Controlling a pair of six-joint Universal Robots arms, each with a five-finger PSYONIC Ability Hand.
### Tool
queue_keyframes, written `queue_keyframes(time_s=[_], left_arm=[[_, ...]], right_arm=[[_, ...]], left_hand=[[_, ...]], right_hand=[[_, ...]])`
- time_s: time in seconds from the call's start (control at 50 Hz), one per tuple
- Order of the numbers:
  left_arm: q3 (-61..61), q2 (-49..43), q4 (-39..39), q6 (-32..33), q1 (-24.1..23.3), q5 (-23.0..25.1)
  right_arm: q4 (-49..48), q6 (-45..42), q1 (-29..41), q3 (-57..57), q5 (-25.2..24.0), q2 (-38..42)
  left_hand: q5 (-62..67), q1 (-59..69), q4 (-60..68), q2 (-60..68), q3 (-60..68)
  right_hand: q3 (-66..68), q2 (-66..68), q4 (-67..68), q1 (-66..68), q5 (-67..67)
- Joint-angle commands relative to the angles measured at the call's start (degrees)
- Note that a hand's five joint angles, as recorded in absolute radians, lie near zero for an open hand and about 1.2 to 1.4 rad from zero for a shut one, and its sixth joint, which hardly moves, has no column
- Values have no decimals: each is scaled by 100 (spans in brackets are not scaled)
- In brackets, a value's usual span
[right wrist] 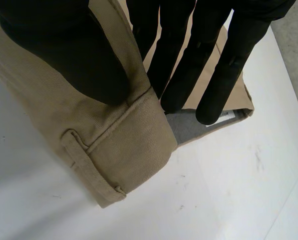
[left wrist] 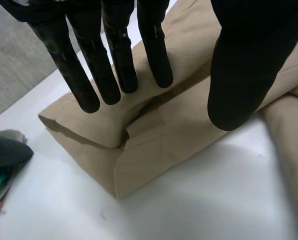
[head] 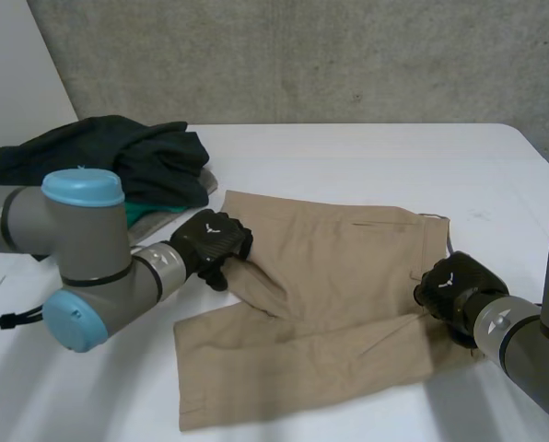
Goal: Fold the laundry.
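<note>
Item: tan shorts (head: pixel 330 276), spread on table (head: pixel 367 157). I see left hand (left wrist: pixel 114 55) slack, fingers straight on leg hem; right hand (right wrist: pixel 64 45) pinching waistband

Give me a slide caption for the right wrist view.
Right robot hand pinches the waistband of the tan shorts between thumb and fingers, over the white table.

One pair of tan shorts (head: pixel 330 285) lies on the one white table (head: pixel 367 157). One heap of dark clothes (head: pixel 118 157) sits beside it. The number of garments in the heap cannot be told, though one teal piece (head: pixel 150 212) peeks out beneath. There are two arms, the left arm (head: pixel 81 258) and the right arm (head: pixel 532 341). Each ends in one black hand, the left hand (head: pixel 212 241) and the right hand (head: pixel 451 285), two altogether.
</note>
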Motion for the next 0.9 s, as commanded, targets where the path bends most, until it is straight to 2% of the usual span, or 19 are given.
queue_keyframes(time_s=[0.02, 0.06, 0.14, 0.26, 0.3, 0.48, 0.58, 0.66, 0.72, 0.74, 0.76, 0.82, 0.9], left_arm=[[238, -336, 44, 4, -56, -95], [239, -371, 44, 13, -56, -192], [230, -372, 53, 109, -56, -639], [72, -179, 97, 127, -118, -1088], [-120, 180, 97, 136, -118, -1202], [-710, 779, 79, 136, -109, -1431], [-1044, 990, 35, 145, -144, -2132], [-1124, 1052, 70, 136, -232, -2363], [-1054, 1061, 202, 119, -311, -2284], [-1010, 1052, 324, 101, -302, -2180], [-1001, 1052, 395, 101, -311, -2100], [-922, 1026, 623, 110, -276, -1487], [-799, 859, 642, 110, -250, -1098]], right_arm=[[-2, -3, -44, 22, 0, 10], [-10, -3, -44, 22, 0, 10], [-45, -3, -53, 13, 0, 10], [-72, -3, -44, 13, 0, 1], [-63, -3, -27, 13, 9, 1], [-63, -3, -18, 22, 9, -17], [-63, -3, -9, 57, 9, -17], [-63, -3, -9, 57, 9, -17], [-72, -3, 0, 57, 9, -17], [-72, 6, 0, 57, 9, -17], [-72, -3, 0, 66, 9, -17], [-72, -3, 0, 74, 9, -25], [-72, -3, -9, 101, 9, -25]], left_hand=[[1748, 1723, 1756, 1730, 1730], [2253, 2227, 2261, 2235, 2235], [4283, 4258, 4291, 4265, 4265], [4289, 4263, 4297, 4271, 4270], [4289, 4263, 4297, 4271, 4270], [4289, 4263, 4297, 4271, 4270], [4289, 4263, 4297, 4271, 4270], [4289, 4263, 4297, 4271, 4270], [4174, 4149, 4182, 4157, 4156], [1176, 1150, 1184, 1158, 1157], [296, 271, 304, 279, 278], [288, 263, 296, 271, 270], [271, 245, 279, 253, 252]], right_hand=[[1182, 1268, 1137, 1797, 1154], [1182, 1268, 1137, 1797, 1154], [1182, 1268, 1137, 1797, 1154], [1182, 1268, 1137, 1797, 1154], [1182, 1268, 1137, 1797, 1154], [1182, 1268, 1137, 1797, 1154], [1182, 1268, 1137, 1797, 1154], [1182, 1268, 1137, 1797, 1154], [1182, 1268, 1137, 1797, 1154], [1182, 1268, 1137, 1797, 1154], [1182, 1268, 1137, 1797, 1154], [1182, 1268, 1137, 1797, 1154], [1182, 1268, 1137, 1797, 1154]])
